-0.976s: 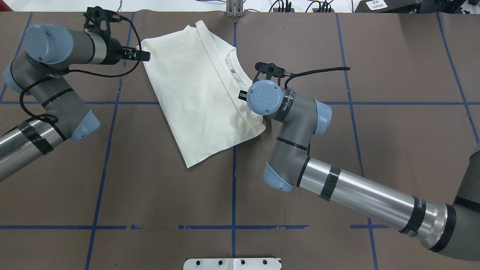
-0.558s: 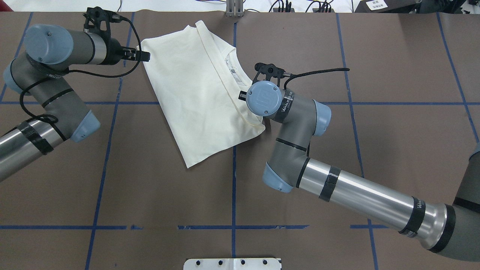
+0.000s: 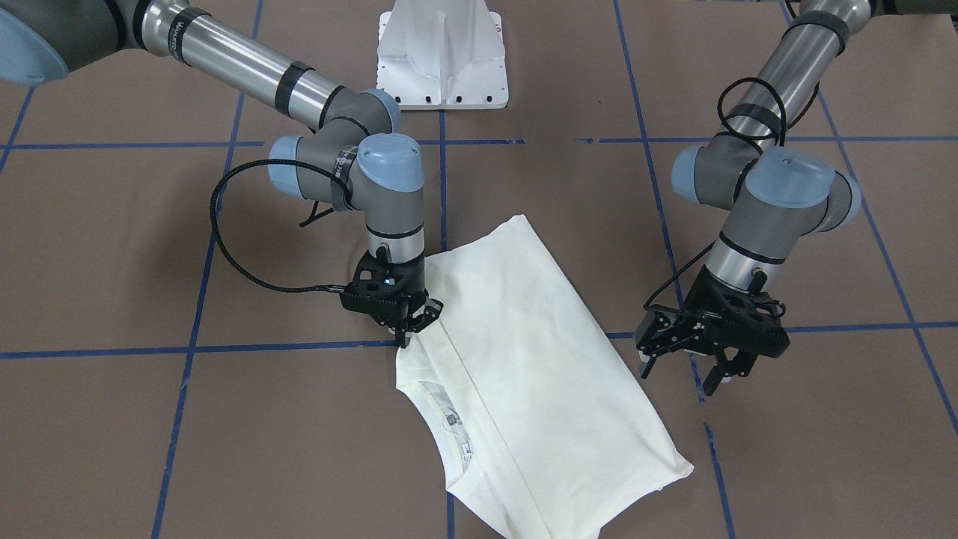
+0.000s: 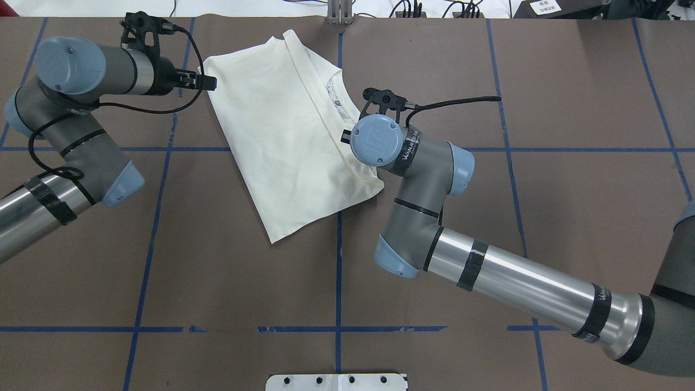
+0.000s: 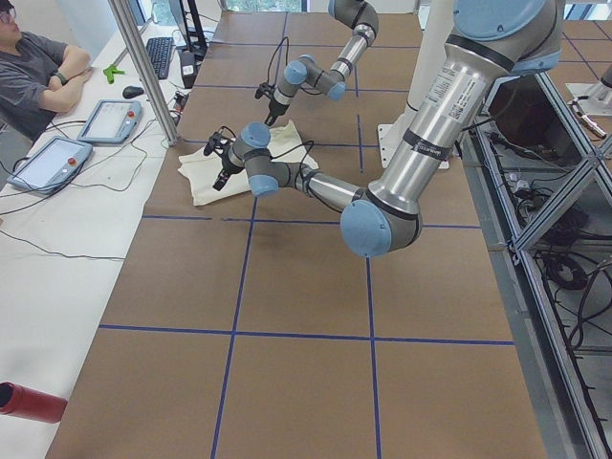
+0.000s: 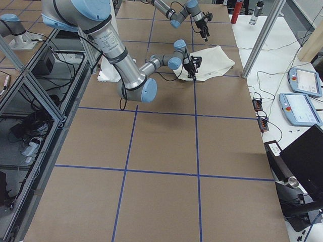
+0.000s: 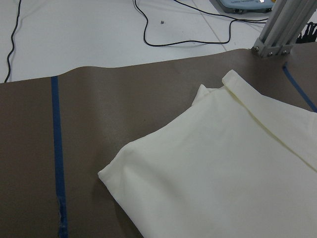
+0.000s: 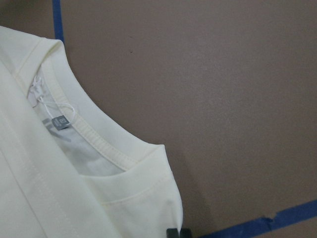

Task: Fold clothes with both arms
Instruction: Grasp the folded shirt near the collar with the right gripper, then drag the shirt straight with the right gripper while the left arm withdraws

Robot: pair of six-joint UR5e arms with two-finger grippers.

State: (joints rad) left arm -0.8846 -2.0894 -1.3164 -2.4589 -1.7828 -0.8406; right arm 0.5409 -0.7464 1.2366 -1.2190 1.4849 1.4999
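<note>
Front-facing view shows the right gripper (image 3: 404,333) with its fingers drawn together into a point, the tips down at the shirt's (image 3: 524,359) shoulder edge just by the collar (image 3: 441,419). Whether cloth is actually caught between them I cannot tell. The left gripper (image 3: 682,368) has its fingers spread and hangs just beside the opposite long edge, touching nothing that I can see. From overhead, that gripper sits at the shirt's 10 o'clock corner, while the right one is hidden under its own wrist at the 3 o'clock edge. The shirt lies flat on the table (image 3: 150,247), plain side up and already folded narrow. It sits toward 12 o'clock from the table's middle, its length running from 11 to 5 o'clock, the neck opening with its label facing 2 o'clock. To my eye the right gripper alone is there to drag the shirt round and straighten it, without making a new fold. Against the overhead view a moment back, the right wrist has crept a little toward 10 o'clock, further over the cloth. The left gripper has barely stirred, and the shirt has kept the same outline.
</note>
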